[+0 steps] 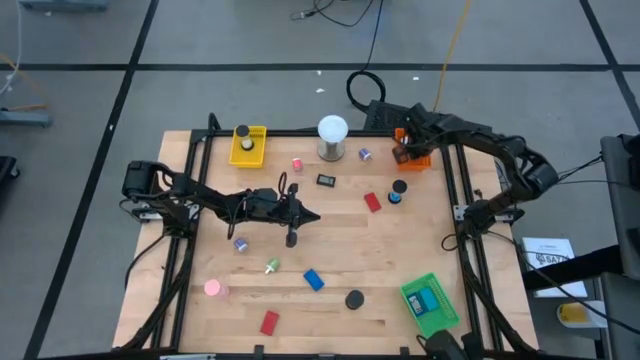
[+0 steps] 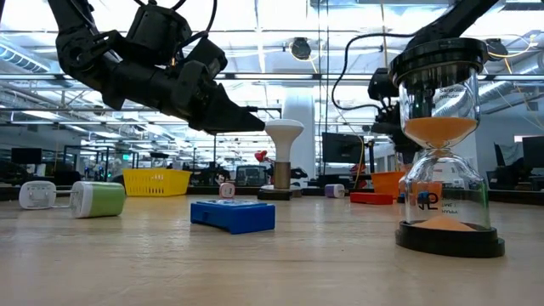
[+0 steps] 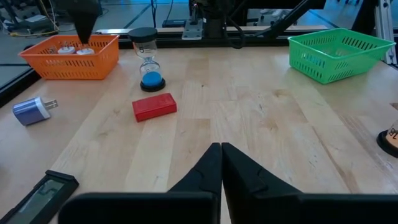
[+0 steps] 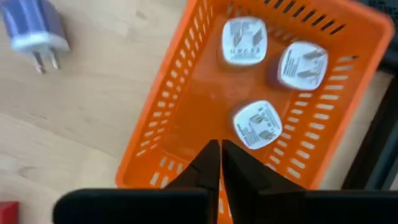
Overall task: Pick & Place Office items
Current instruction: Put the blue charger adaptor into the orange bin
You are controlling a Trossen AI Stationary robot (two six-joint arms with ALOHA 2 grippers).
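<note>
Standing at the upper middle of the high view, a white ball on a metal base [image 1: 332,137] sits on the wooden counter [image 1: 420,235] between the yellow tray [image 1: 248,146] at upper left and the orange tray [image 1: 412,155] at upper right, with a purple plug [image 1: 366,154] just beside it. Scattered across the counter are a red block [image 1: 373,202], a blue-sanded hourglass [image 1: 398,191], a small black display [image 1: 326,180], a pink bit [image 1: 297,164], a blue block [image 1: 314,280], a second red block [image 1: 269,322], a black round piece [image 1: 354,299], a pink round piece [image 1: 213,288] and a green bit [image 1: 271,266]. The left gripper [image 1: 306,214] hangs left of centre, its jaws pressed together and holding nothing; in its wrist view the red block lies ahead of the tips and apart from them, with the hourglass beyond it. The right gripper [image 4: 214,163] hovers over the orange tray, its jaws likewise closed on nothing, directly above the tray's floor near three white plugs [image 4: 256,123] lying inside. The green tray [image 1: 430,304] at lower right holds a blue item that is too small to identify. The yellow tray holds a dark round piece.
</note>
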